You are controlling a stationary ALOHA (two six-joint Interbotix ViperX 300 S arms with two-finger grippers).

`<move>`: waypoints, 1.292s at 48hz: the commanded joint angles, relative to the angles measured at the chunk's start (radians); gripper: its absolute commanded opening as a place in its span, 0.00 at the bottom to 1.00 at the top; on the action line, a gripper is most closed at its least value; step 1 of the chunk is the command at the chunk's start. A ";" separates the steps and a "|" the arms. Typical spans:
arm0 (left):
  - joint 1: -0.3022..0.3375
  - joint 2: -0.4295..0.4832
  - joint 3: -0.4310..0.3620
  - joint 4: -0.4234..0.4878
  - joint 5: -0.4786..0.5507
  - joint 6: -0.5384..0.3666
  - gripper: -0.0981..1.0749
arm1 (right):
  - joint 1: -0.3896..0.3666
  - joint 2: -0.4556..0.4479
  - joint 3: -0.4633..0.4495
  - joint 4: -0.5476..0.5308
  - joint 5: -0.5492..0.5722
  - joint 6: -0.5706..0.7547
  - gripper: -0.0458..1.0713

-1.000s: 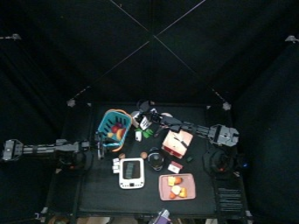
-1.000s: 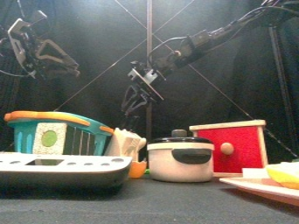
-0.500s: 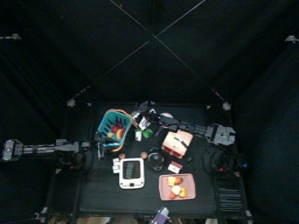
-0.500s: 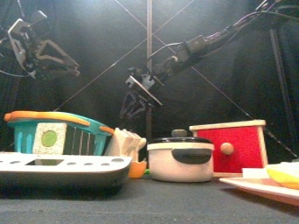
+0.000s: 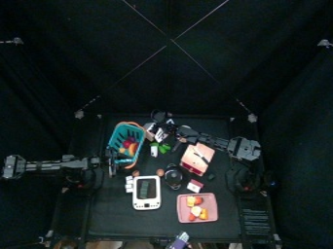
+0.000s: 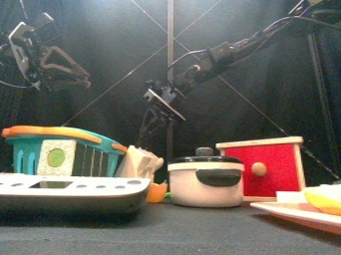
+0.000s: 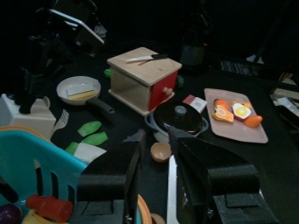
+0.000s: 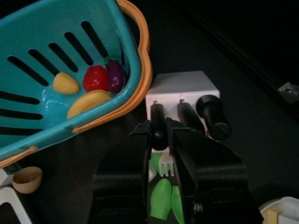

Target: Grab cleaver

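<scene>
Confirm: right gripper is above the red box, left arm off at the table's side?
Wrong target. The right wrist view shows the right gripper above the white knife block beside the teal basket. The left arm is off at the table's side, as stated.

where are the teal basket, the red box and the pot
teal basket [image 6: 104, 159], front view, slatted side wall
red box [image 6: 280, 174], front view, red front face
pot [image 6: 204, 186], front view, white body

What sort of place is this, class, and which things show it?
Probably a robot test pen with toy kitchenware: black curtains around a small table, a teal basket and a little pot.
</scene>
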 commanded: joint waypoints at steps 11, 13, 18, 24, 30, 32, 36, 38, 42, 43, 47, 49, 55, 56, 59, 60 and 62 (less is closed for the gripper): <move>0.003 0.000 -0.015 0.000 -0.005 0.002 0.68 | 0.008 -0.061 0.005 0.002 0.034 0.003 0.49; 0.003 0.002 -0.015 0.000 -0.006 0.002 0.68 | 0.008 -0.064 0.005 0.000 0.032 0.003 0.49; 0.003 0.002 -0.017 -0.002 -0.008 0.000 0.68 | 0.008 -0.075 0.006 0.000 0.032 0.002 0.49; 0.005 0.002 -0.018 0.000 -0.009 0.000 0.68 | 0.009 -0.084 0.003 -0.009 0.028 0.000 0.49; 0.009 0.002 -0.011 -0.008 -0.009 -0.002 0.68 | 0.011 -0.097 0.003 -0.029 0.017 0.002 0.49; 0.009 0.002 -0.006 -0.014 -0.009 -0.002 0.68 | 0.011 -0.101 0.003 -0.029 0.015 0.002 0.49; 0.009 0.002 0.000 -0.034 -0.009 0.000 0.68 | 0.011 -0.110 0.008 -0.031 0.009 0.002 0.49; 0.009 0.000 0.000 -0.040 -0.009 0.000 0.68 | 0.011 -0.114 0.012 -0.031 0.006 0.002 0.49; 0.009 0.000 0.002 -0.043 -0.009 0.000 0.68 | 0.012 -0.115 0.026 -0.031 -0.005 0.002 0.49; 0.009 0.002 0.000 -0.043 -0.009 0.000 0.68 | 0.012 -0.115 0.029 -0.031 -0.008 0.002 0.49; 0.009 0.002 0.002 -0.043 -0.009 0.000 0.68 | 0.012 -0.115 0.046 -0.031 -0.035 0.002 0.49; 0.009 0.000 0.002 -0.043 -0.009 0.000 0.68 | 0.012 -0.115 0.057 -0.031 -0.054 0.002 0.49; 0.009 0.002 0.002 -0.043 -0.009 0.000 0.68 | 0.014 -0.118 0.075 -0.028 -0.081 0.002 0.49; 0.009 0.002 0.000 -0.043 -0.009 0.000 0.68 | 0.014 -0.120 0.080 -0.028 -0.084 0.002 0.49; 0.008 0.002 0.000 -0.043 -0.009 0.000 0.68 | 0.020 -0.127 0.091 -0.031 -0.089 0.002 0.49; 0.008 0.000 -0.002 -0.043 -0.009 0.000 0.68 | 0.021 -0.129 0.094 -0.031 -0.091 0.002 0.49; 0.008 0.000 -0.002 -0.043 -0.009 0.000 0.68 | 0.023 -0.135 0.101 -0.031 -0.092 0.002 0.49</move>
